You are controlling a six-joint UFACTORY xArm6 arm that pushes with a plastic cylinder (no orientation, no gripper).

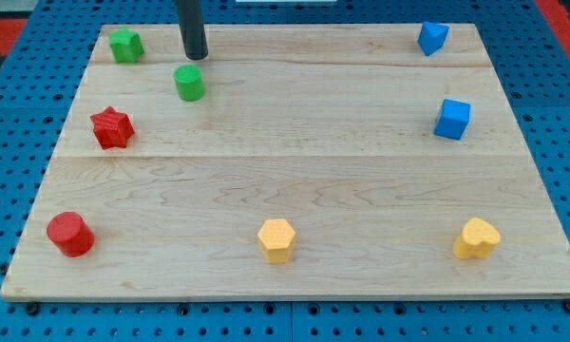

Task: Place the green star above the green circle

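Observation:
The green star (pixel 125 45) lies near the board's top left corner. The green circle (pixel 189 83) stands to its right and a little lower. My tip (pixel 196 55) is at the end of the dark rod, just above the green circle and to the right of the green star, touching neither.
A red star (pixel 111 127) and a red circle (pixel 70 234) lie at the view's left. A yellow hexagon (pixel 276 239) and a yellow heart (pixel 477 237) lie near the bottom. A blue triangle-like block (pixel 432 37) and a blue cube (pixel 452 119) lie at the right.

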